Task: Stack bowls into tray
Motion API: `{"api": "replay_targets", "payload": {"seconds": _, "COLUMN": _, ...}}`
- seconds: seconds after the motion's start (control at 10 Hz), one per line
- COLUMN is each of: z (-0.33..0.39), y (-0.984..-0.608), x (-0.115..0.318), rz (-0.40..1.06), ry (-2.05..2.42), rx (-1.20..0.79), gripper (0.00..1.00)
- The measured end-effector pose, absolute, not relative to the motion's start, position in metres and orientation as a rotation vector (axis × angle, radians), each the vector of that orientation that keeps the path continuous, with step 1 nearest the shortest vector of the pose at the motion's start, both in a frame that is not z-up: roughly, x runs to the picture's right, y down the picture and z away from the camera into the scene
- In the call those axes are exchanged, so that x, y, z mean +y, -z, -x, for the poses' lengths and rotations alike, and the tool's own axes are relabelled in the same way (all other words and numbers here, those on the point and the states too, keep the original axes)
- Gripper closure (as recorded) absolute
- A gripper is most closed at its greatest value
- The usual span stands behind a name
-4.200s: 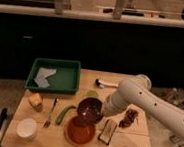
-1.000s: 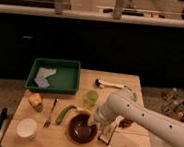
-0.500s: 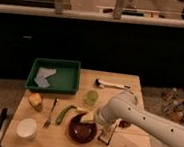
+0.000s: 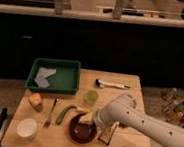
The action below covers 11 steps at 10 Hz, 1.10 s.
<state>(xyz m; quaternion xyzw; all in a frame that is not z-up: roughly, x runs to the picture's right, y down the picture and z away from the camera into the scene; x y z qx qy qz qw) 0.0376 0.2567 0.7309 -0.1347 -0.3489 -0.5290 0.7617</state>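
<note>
The dark brown bowl [image 4: 82, 130] sits nested inside the wider orange-red bowl [image 4: 72, 136] at the front middle of the wooden table. My gripper [image 4: 91, 122] is low over the stacked bowls' back right rim, at the end of the white arm [image 4: 144, 126] that reaches in from the right. The dark green tray [image 4: 66, 83] stands at the table's back left, apart from the bowls, with a pale paper scrap [image 4: 44, 77] lying in it.
A pale green cup [image 4: 91, 97] stands behind the bowls. A green vegetable [image 4: 65, 113], a fork [image 4: 50, 115], a yellow-orange fruit [image 4: 35, 100] and a white cup [image 4: 27, 128] lie to the left. A white-handled utensil [image 4: 112, 84] lies at the back right.
The dark brown bowl, earlier held beside the orange-red bowl, now rests inside it. The arm has swung lower and towards the table's front; it is still moving slowly.
</note>
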Motion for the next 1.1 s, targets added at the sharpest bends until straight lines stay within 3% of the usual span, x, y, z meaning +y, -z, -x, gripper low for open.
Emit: {"api": "replay_targets", "payload": {"seconds": 1.1, "z": -0.021, "y": -0.734, "x": 0.269, "rz": 0.300, "ry": 0.993, "rx": -0.759, "gripper": 0.20}}
